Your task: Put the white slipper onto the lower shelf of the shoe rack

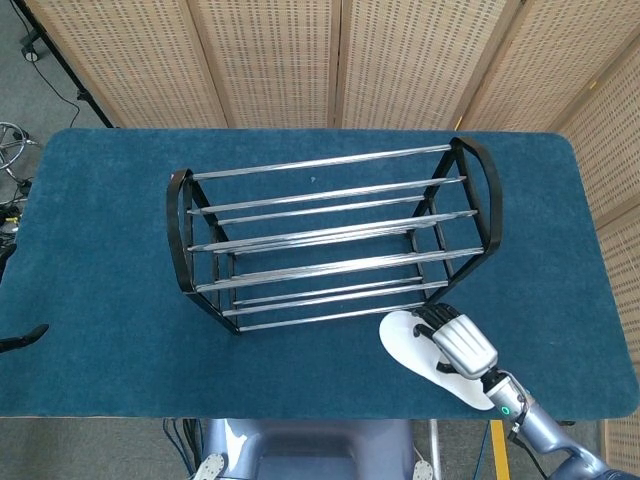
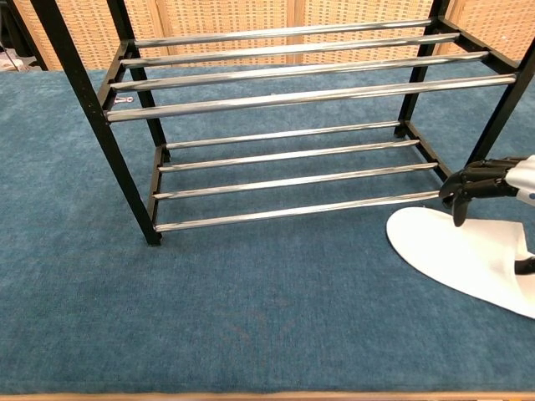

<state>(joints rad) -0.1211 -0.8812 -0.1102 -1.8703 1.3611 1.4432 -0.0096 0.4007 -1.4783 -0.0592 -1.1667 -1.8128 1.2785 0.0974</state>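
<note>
The white slipper lies flat on the blue table, just in front of the right end of the black and chrome shoe rack. In the chest view the slipper sits right of the lower shelf, which holds nothing. My right hand is over the slipper's middle, fingers bent down above its strap. The thumb shows lower at the frame's right edge. I see no firm grip. A dark tip at the left edge may be my left hand; too little of it shows.
The blue table extends left of the rack. Wicker screens stand behind the table. The rack's right leg stands close to my right hand's fingers. The table's front edge runs just below the slipper.
</note>
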